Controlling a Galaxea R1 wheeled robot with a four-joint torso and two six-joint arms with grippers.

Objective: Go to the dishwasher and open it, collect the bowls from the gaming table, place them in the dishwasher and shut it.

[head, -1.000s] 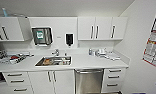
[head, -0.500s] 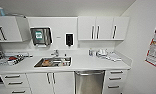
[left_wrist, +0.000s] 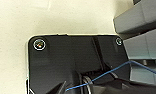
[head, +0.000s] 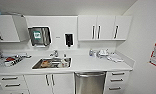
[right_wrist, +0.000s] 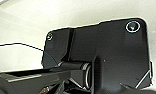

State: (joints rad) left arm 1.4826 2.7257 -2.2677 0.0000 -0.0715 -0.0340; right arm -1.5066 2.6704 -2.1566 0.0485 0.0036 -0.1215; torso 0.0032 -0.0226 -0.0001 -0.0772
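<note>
I'm facing the white kitchen counter [head: 94, 65], and the brushed stainless-steel dishwasher [head: 90, 82] sits right under it, door shut, bar handle across its top. The steel sink [head: 52, 63] is set into the counter just left of the dishwasher; white drawers [head: 115, 80] stand just right of it. My hands: I can't tell whether either is open or closed.

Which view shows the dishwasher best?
The head view: the dishwasher sits shut under the counter, right of the sink, its steel front and bar handle plain. The left and right wrist views give nothing of it, just the robot's own dark plate against a pale surface.
</note>
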